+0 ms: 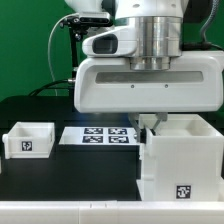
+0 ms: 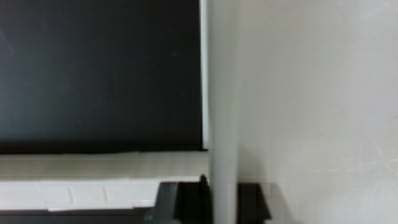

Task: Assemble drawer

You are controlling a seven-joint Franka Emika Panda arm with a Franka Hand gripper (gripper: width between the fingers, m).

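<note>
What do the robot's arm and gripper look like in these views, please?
The arm is glossy white with rounded links and ends at the wrist in a silver-grey metal cylinder. Below it, the gripper has a broad, boxy white body with rounded corners and two narrow dark fingers. No markings show on it.

Table (image 1: 40,175): matte black top, evenly lit, pale strip along its near edge. Green backdrop (image 1: 30,45) stands behind the far edge. Black stand (image 1: 72,40) with trailing cables rises beyond the far edge, towards the exterior view's left. Marker board (image 1: 100,135) lies flat mid-table.
</note>
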